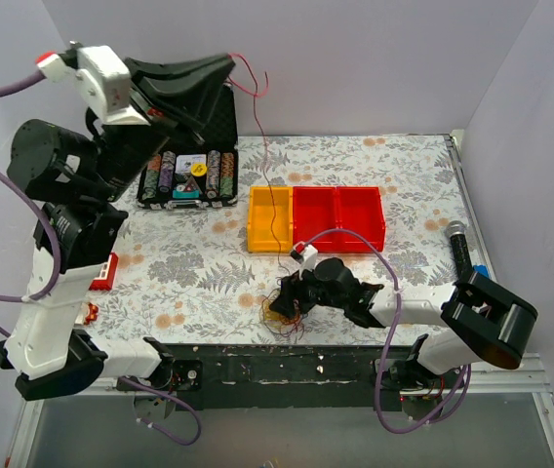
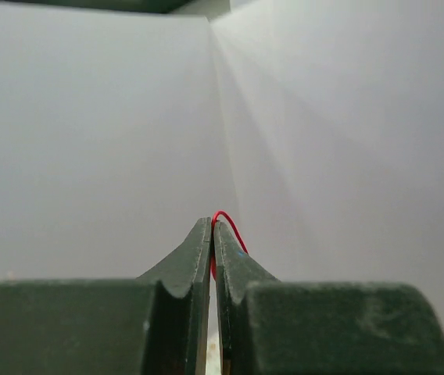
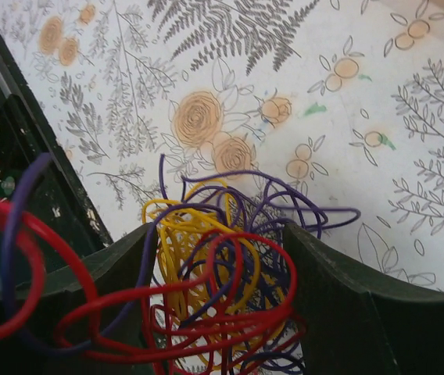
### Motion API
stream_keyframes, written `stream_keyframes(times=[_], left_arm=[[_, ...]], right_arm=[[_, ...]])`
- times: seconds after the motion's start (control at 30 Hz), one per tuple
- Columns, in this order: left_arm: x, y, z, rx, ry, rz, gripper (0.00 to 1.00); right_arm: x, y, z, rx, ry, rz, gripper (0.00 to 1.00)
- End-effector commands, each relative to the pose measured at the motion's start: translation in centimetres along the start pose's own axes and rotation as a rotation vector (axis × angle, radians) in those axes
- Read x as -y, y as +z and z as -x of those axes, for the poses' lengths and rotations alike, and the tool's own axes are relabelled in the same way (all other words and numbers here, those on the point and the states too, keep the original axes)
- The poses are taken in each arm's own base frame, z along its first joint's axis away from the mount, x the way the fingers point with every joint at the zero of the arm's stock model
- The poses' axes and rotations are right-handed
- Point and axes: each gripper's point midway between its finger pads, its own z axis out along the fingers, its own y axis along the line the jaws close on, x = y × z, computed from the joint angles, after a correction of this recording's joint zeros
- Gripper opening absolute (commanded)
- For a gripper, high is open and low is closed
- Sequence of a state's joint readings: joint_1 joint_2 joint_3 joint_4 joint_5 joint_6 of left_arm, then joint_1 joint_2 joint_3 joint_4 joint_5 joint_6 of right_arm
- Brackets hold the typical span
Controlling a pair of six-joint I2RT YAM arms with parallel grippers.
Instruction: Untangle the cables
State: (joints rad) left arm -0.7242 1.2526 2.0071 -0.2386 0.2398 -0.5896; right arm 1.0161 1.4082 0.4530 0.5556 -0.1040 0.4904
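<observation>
The cables [image 1: 284, 314] lie in a tangled heap of red, yellow and purple loops [image 3: 222, 266] near the table's front edge. One red wire [image 1: 265, 146] rises from the heap, up past the yellow bin, to my left gripper [image 1: 230, 58], which is raised high at the back left. In the left wrist view the left gripper [image 2: 212, 224] is shut on that red wire [image 2: 231, 226], which loops over its fingertips. My right gripper [image 1: 285, 292] is low over the heap. Its jaws [image 3: 218, 234] stand open on either side of the tangle.
A yellow bin [image 1: 269, 219] and two red bins [image 1: 340, 216] sit mid-table behind the heap. An open case of poker chips [image 1: 189, 175] stands at the back left. A red-and-white object [image 1: 104, 273] lies by the left arm and a black cylinder [image 1: 458, 244] at the right.
</observation>
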Motion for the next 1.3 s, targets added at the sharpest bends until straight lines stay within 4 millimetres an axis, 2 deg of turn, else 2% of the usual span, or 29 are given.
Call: stream_keyframes(times=[0.0, 0.17, 0.4, 0.57, 0.73, 0.87, 1.03, 1.17, 1.23, 1.27], left_arm=[[-3.0, -0.1, 8.2, 0.24, 0.123, 0.156, 0.0], [-4.6, -1.1, 13.6, 0.411, 0.213, 0.251, 0.0], [-5.0, -2.0, 16.7, 0.527, 0.334, 0.298, 0.0], [-6.1, -4.8, 21.6, 0.723, 0.453, 0.437, 0.0], [-6.5, -6.2, 23.0, 0.787, 0.581, 0.521, 0.0], [-6.6, -8.3, 25.5, 0.883, 0.672, 0.607, 0.0], [-6.5, -9.6, 26.5, 0.917, 0.791, 0.684, 0.0], [-7.1, -11.1, 27.2, 0.913, 0.816, 0.764, 0.0], [-7.9, -11.2, 26.0, 0.865, 0.786, 0.793, 0.0], [-8.8, -10.1, 24.2, 0.771, 0.749, 0.78, 0.0]], right_arm=[[1.4, -0.2, -1.5, -0.029, -0.011, -0.058, 0.74], [2.4, -0.5, -2.3, -0.051, -0.015, -0.1, 0.75], [3.6, -1.2, -3.7, -0.076, -0.016, -0.144, 0.75], [4.8, -1.7, -5.0, -0.103, -0.016, -0.193, 0.76], [5.2, -2.3, -5.4, -0.103, -0.013, -0.206, 0.77], [5.6, -3.0, -6.1, -0.113, -0.009, -0.227, 0.78], [6.1, -3.6, -6.4, -0.115, -0.006, -0.252, 0.78], [6.4, -4.2, -6.4, -0.112, 0.001, -0.277, 0.79], [6.4, -4.6, -6.3, -0.104, -0.001, -0.279, 0.8], [6.3, -4.8, -6.2, -0.1, -0.003, -0.274, 0.8]])
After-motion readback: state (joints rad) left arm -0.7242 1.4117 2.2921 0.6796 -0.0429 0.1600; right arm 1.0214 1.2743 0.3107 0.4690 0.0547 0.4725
